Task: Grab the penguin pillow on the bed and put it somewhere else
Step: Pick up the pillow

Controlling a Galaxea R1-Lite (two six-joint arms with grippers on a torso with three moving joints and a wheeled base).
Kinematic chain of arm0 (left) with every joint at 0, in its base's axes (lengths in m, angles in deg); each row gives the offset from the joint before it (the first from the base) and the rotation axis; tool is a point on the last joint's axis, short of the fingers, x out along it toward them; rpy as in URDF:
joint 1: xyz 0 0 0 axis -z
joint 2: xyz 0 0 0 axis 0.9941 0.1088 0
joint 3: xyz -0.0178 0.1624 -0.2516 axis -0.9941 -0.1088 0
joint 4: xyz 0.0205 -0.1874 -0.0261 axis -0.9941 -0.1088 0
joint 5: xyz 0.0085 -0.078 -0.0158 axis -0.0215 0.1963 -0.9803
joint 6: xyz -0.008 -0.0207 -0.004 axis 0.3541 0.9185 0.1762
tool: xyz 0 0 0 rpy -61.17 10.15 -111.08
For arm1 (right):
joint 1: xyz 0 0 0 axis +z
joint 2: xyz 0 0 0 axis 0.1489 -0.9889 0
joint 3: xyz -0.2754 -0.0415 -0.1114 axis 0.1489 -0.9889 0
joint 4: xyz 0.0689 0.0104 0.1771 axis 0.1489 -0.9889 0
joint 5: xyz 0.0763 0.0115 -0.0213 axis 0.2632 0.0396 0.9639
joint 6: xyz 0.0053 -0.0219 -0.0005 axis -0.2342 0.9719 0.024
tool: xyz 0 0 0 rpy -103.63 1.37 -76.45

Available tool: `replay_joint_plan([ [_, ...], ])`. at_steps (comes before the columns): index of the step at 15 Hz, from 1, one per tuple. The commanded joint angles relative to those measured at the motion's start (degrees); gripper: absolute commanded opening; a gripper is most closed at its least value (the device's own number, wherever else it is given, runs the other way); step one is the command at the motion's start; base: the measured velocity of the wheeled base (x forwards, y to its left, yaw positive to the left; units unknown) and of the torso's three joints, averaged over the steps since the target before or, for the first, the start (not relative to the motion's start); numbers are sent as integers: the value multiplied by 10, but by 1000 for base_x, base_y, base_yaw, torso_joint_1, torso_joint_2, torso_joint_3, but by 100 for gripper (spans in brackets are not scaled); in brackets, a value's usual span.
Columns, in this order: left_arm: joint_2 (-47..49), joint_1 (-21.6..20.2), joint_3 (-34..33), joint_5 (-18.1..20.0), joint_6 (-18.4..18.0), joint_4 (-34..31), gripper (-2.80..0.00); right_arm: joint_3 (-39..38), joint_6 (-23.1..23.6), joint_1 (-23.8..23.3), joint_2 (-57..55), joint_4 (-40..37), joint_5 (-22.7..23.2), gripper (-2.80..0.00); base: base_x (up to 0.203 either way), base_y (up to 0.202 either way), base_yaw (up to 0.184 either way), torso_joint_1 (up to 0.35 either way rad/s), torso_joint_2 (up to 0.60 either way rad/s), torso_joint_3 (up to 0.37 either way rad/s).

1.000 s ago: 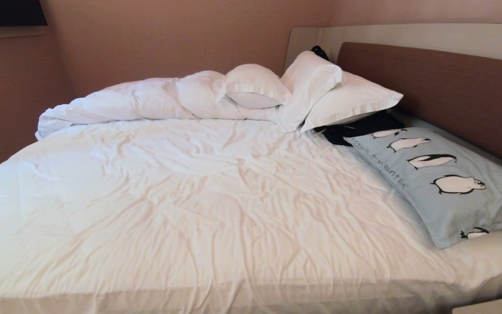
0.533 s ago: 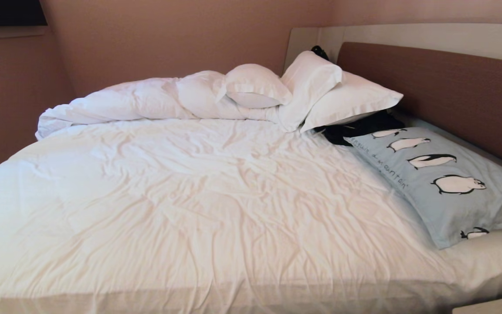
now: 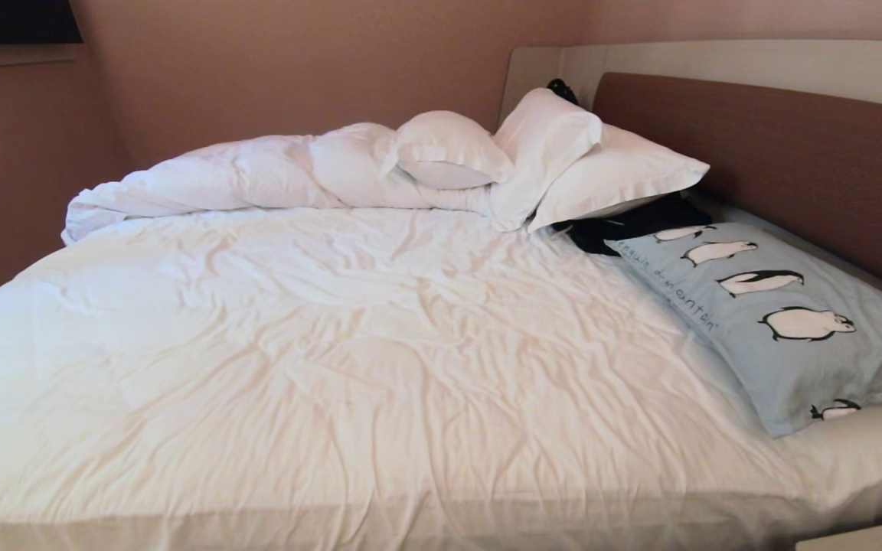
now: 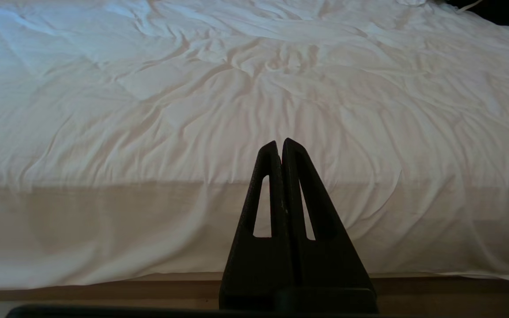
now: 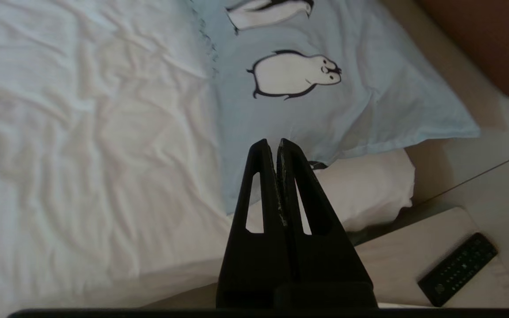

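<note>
Left gripper (image 4: pixel 281 143): hanging low at the near edge of the bed (image 3: pixel 334 367), its fingers (image 4: pixel 267 185) lying pressed together with nothing between them; it is sitting idle.
Right gripper (image 5: pixel 271 143): hovering over the near right corner of the bed, above the near end of the penguin pillow (image 3: pixel 778 321); its fingers (image 5: pixel 254 185) are sitting fully together and gripping nothing. In the head view only a dark sliver of this arm is showing at the right edge.
Bedside bench (image 5: pixel 413 256): standing just beside the bed's near right corner, with a black remote control (image 5: pixel 457 269) lying on it.
Penguin pillow: lying along the right side of the bed, against the brown headboard (image 3: pixel 778 153), its near end resting on the white-sheeted corner of the mattress.
Dark garment (image 3: pixel 632 222): lying at the penguin pillow's far end, between it and the stacked white pillows (image 3: pixel 586 168).
Duvet (image 3: pixel 242 180): bunching along the far edge.
Step, as judged: the approach; the grasp is not yet begun.
Risk: with the fingers together, a descent would only be pressing into the pillowcase rather than pinching it; they need spreading first.
Risk: a shallow pinch of loose fabric could be slipping under the pillow's weight.
Risk: dragging could be catching the dark garment or the white sheet underneath.
</note>
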Motion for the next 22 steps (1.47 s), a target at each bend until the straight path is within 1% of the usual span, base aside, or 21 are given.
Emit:
replay_joint_plan([
  [1, 0, 0, -2, 0, 0, 0, -280, 41, -4, -33, -122, 13, 3, -280, 0, 0, 0, 0, 0, 0],
  [3, 0, 0, -2, 0, 0, 0, -280, 78, -11, -48, -171, 18, 7, -280, 0, 0, 0, 0, 0, 0],
  [7, 0, 0, -2, 0, 0, 0, -280, 155, -12, -57, -247, 15, 6, -280, 0, 0, 0, 0, 0, 0],
  [10, 0, 0, -2, 0, 0, 0, -280, 216, -11, -60, -313, 12, -3, -280, 0, 0, 0, 0, 0, 0],
  [12, 0, 0, -2, 0, 0, 0, -280, 247, -28, -61, -354, 11, -24, -280, 0, 0, 0, 0, 0, 0],
  [14, 0, 0, -2, 0, 0, 0, -280, 269, -45, -64, -371, 1, -31, -280, 0, 0, 0, 0, 0, 0],
  [16, 0, 0, -2, 0, 0, 0, -280, 331, -64, -70, -403, -37, -37, -280, 0, 0, 0, 0, 0, 0],
  [18, 0, 0, -2, 0, 0, 0, -280, 389, -96, -81, -420, -104, -39, -280, 0, 0, 0, 0, 0, 0],
  [21, 0, 0, -2, 0, 0, 0, -280, 441, -125, -103, -437, -185, -35, -280, 0, 0, 0, 0, 0, 0],
  [22, 0, 0, -2, 0, 0, 0, -280, 447, -130, -110, -440, -197, -33, -280, 0, 0, 0, 0, 0, 0],
])
